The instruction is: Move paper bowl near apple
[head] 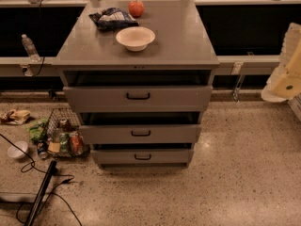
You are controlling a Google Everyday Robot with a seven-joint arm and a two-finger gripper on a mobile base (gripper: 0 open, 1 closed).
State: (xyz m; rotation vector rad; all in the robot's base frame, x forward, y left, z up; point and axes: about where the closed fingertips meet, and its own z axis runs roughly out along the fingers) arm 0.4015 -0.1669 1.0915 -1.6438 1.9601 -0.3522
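Pincer hangs at the right edge, open or closed I cannot tell; the round white paper bowl looks light and flimsy, best pinched gently at the rim.

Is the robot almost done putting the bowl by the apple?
Hardly begun. Done: nothing yet; the paper bowl sits near the front of the cabinet, apart from the apple at the back edge. In hand: nothing; the gripper hangs at the picture's right edge, away from the cabinet. Left: reach the bowl, grasp it, set it by the apple.
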